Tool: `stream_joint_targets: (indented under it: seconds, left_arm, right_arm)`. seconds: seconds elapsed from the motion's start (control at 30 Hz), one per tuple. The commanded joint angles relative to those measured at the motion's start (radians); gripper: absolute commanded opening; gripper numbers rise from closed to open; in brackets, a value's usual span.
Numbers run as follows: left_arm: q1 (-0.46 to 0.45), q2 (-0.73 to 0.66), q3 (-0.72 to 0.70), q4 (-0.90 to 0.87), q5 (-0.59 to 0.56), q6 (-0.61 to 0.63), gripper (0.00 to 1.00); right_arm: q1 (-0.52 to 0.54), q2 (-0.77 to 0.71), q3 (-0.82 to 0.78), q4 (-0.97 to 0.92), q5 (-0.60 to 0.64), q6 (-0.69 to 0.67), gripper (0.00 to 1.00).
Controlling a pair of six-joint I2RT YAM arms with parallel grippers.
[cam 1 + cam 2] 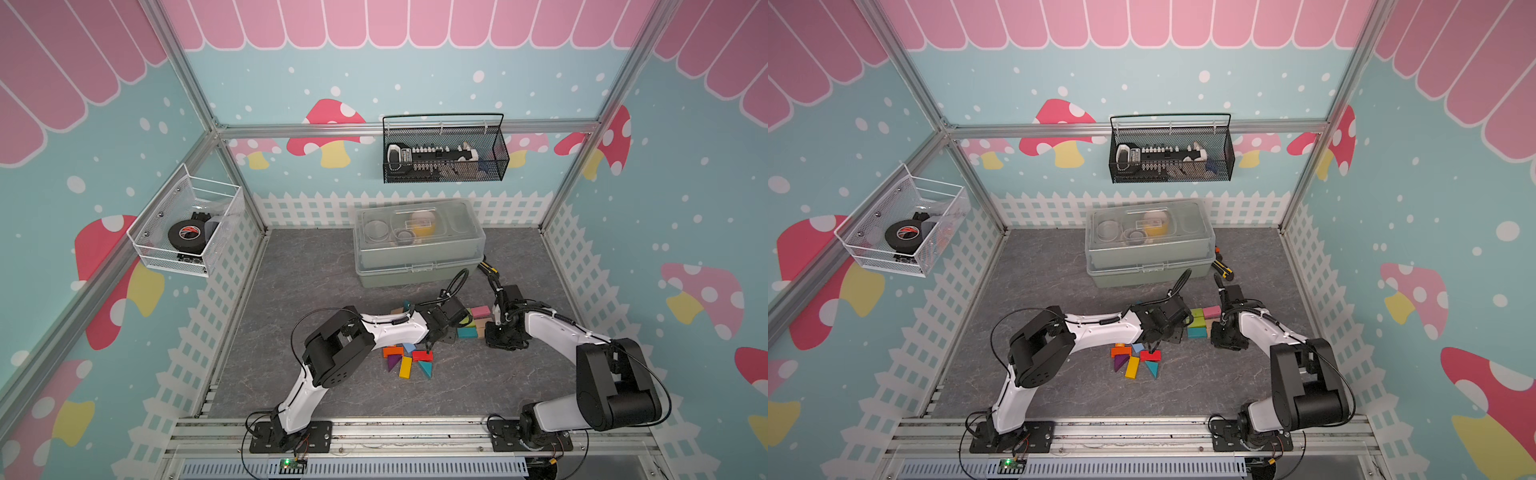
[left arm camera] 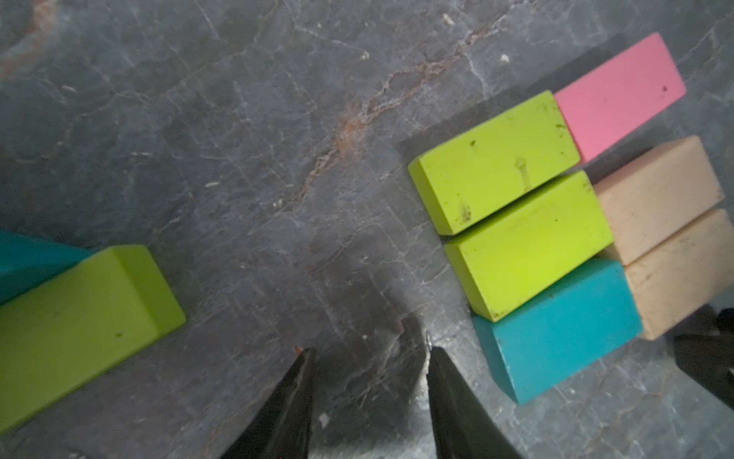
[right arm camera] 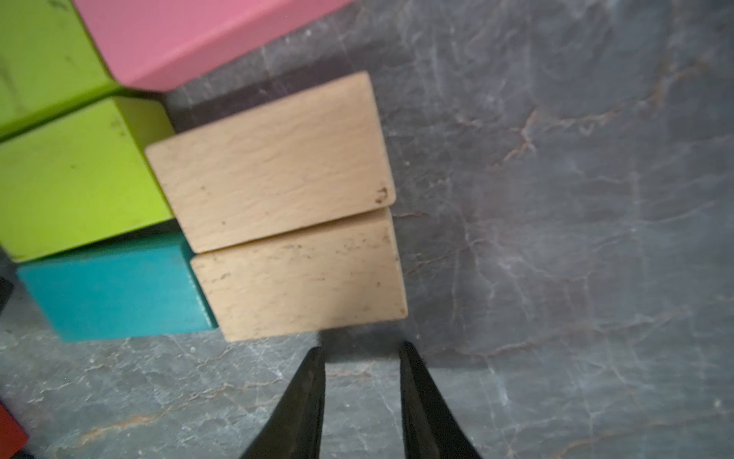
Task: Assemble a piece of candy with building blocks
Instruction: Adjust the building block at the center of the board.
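Nearest the bases, loose building blocks (image 1: pixel 405 367) lie on the grey floor (image 1: pixel 316 291), the left gripper (image 2: pixel 367 351) parted and empty at their far edge; farther, the right gripper (image 3: pixel 361 345), narrowly parted and empty, faces two tan blocks (image 3: pixel 274 159) abutting green, teal and pink ones.

The left arm (image 1: pixel 390 326) and right arm (image 1: pixel 552 328) share one build in both top views: glossy white link shells between bulky, rounded black joint housings, with thin black cables looping alongside. Each rises from a black, screwed-down base plate (image 1: pixel 320 432) at the frame's lower edge. In the wrist views, the fingers (image 2: pixel 286 405) are black and taper to narrow tips.
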Motion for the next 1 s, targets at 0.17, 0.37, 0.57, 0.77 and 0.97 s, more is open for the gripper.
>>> stream_joint_targets:
  seconds: [0.17,0.37,0.57,0.77,0.97]
  left_arm:
    - [-0.006,0.0,0.008,0.007,0.002,0.004,0.47]
    - [-0.005,0.006,0.012,0.007,0.002,0.007,0.46]
    - [-0.006,0.01,0.015,0.007,0.001,0.007,0.47]
    - [-0.006,0.01,0.014,0.007,0.002,0.008,0.47]
    - [-0.006,0.008,0.013,0.007,0.001,0.007,0.47]
  right_arm:
    - [0.006,0.048,0.001,0.046,-0.008,0.019,0.33]
    - [0.006,0.076,0.02,0.059,-0.014,0.016,0.32]
    - [0.006,0.084,0.021,0.065,-0.019,0.013,0.32]
    - [0.006,0.069,0.022,0.05,-0.021,-0.001,0.32]
    - [0.005,0.018,0.034,-0.016,0.065,-0.023,0.33]
